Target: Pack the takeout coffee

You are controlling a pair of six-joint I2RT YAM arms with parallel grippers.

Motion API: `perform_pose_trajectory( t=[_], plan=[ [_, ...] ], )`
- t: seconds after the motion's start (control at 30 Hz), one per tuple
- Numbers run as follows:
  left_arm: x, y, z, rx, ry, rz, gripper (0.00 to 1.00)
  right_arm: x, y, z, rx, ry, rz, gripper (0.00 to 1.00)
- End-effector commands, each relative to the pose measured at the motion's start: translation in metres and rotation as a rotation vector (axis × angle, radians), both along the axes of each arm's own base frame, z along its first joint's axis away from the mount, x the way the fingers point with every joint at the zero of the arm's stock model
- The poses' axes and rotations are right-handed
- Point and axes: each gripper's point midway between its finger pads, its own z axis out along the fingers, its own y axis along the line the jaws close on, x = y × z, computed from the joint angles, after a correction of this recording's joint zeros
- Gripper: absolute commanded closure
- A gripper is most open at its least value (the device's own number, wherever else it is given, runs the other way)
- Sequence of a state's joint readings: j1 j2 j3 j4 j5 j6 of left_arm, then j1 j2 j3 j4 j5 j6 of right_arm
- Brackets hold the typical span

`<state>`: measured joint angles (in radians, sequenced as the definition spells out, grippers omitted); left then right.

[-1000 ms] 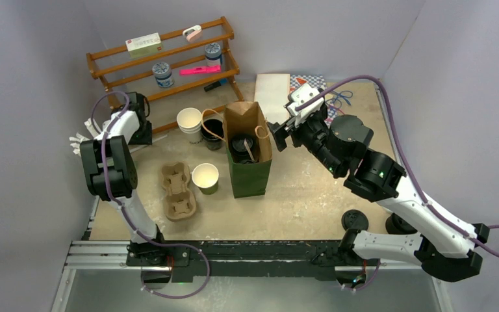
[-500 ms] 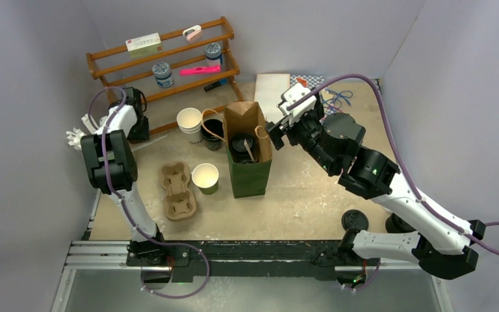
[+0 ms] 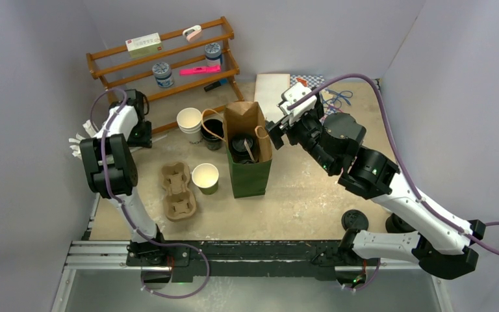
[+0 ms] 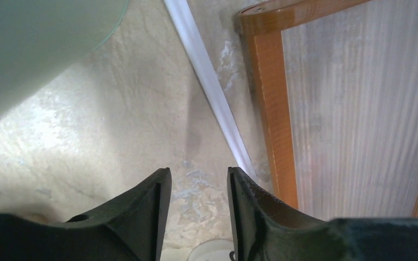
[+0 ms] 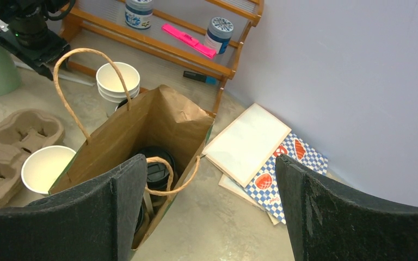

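Soft, even light falls from above in the overhead view. The walls take a cool lilac tint and the desk (image 3: 312,195) looks mid-bright, without glare. Shadows are faint and short, no more than a smudge beside the paper bag (image 3: 248,170). The strip along the bottom edge is dimmer and grey. In the left wrist view the left gripper (image 4: 198,176) is a near-black silhouette with little detail, and a pale green shape (image 4: 32,43) at top left is out of focus. The right wrist view is bright and sharp, with the right gripper (image 5: 209,163) dark against it.
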<state>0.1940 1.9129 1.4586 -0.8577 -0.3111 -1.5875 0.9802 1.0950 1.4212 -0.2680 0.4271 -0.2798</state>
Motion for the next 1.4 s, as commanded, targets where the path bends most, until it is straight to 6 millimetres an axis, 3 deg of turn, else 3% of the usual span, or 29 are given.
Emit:
perform_pose_trajectory(
  t=[0.0,0.33,0.43,0.6,1.13,1.37],
  plan=[
    [-0.001,-0.003,0.046,0.050,-0.018,-0.015,0.53,-0.001,-0.002,0.022,0.062,-0.046,0.007,0.12],
    [0.015,-0.026,0.057,0.077,0.027,-0.076,0.49,-0.004,0.001,0.022,0.081,-0.036,0.028,0.12],
    [0.016,-0.031,0.044,0.067,0.053,-0.068,0.50,-0.006,0.000,0.022,0.086,-0.033,0.031,0.12],
    [0.021,-0.030,0.030,0.058,0.070,-0.050,0.62,-0.007,-0.004,0.024,0.081,-0.037,0.024,0.13],
    [0.025,-0.022,-0.013,-0.029,0.118,0.027,0.63,-0.004,-0.007,0.025,0.055,-0.058,0.009,0.13],
    [0.034,-0.018,-0.022,-0.033,0.076,0.060,0.59,-0.004,-0.007,0.025,0.046,-0.057,0.012,0.13]
  ],
)
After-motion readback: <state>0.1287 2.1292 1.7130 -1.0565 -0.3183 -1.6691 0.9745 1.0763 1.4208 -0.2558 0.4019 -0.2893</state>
